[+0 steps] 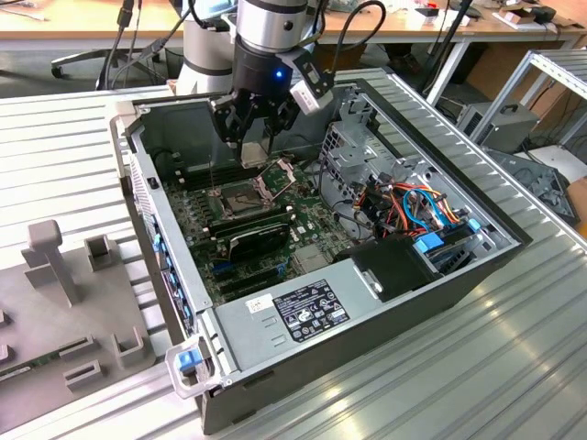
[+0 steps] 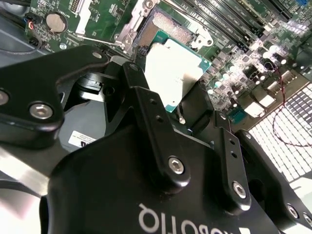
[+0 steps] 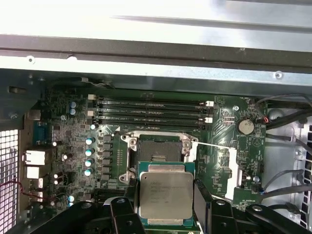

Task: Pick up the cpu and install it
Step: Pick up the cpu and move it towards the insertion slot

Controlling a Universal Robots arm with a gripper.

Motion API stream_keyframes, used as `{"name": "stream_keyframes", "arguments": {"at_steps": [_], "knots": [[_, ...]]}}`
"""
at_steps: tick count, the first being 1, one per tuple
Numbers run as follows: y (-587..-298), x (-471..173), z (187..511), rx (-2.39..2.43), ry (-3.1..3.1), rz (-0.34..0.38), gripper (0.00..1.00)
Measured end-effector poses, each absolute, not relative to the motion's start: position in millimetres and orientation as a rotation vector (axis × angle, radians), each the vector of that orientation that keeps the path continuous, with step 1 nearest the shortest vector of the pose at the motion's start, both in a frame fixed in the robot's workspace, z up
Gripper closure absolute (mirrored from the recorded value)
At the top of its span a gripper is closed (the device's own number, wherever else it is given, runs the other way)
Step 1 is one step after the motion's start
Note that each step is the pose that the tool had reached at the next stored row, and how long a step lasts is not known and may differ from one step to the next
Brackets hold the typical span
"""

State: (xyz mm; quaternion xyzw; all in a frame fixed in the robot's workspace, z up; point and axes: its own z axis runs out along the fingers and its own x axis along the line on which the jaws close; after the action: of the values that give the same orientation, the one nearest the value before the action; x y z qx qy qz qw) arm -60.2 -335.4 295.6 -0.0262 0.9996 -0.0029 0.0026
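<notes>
The cpu (image 3: 165, 195), a flat square chip with a dull grey metal face on a green edge, sits between the black fingers (image 3: 202, 199) of my gripper (image 3: 165, 207), which is shut on its two sides. It hangs just above the open socket (image 3: 157, 151) on the green motherboard (image 3: 63, 141), partly covering the socket's near edge. In the second wrist view the cpu (image 2: 174, 66) is tilted over the socket (image 2: 171, 28). In the exterior view my gripper (image 1: 254, 147) is lowered into the open computer case (image 1: 431, 302), over the socket (image 1: 238, 194), whose metal frame stands raised.
Memory slots (image 3: 151, 111) run beside the socket. A drive cage with coloured cables (image 1: 413, 206) and a black box (image 1: 394, 266) fill the case on the exterior view's right. Case walls (image 1: 151, 229) ring the board. A grey fixture (image 1: 64, 302) lies on the table at the exterior view's left.
</notes>
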Motion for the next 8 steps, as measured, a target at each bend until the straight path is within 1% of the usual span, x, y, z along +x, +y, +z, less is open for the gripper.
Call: {"name": "stream_keyframes", "arguments": {"at_steps": [8], "knots": [[-335.4, -60.2, 283.1, -0.075, 3.136, -0.024, 0.45]]}}
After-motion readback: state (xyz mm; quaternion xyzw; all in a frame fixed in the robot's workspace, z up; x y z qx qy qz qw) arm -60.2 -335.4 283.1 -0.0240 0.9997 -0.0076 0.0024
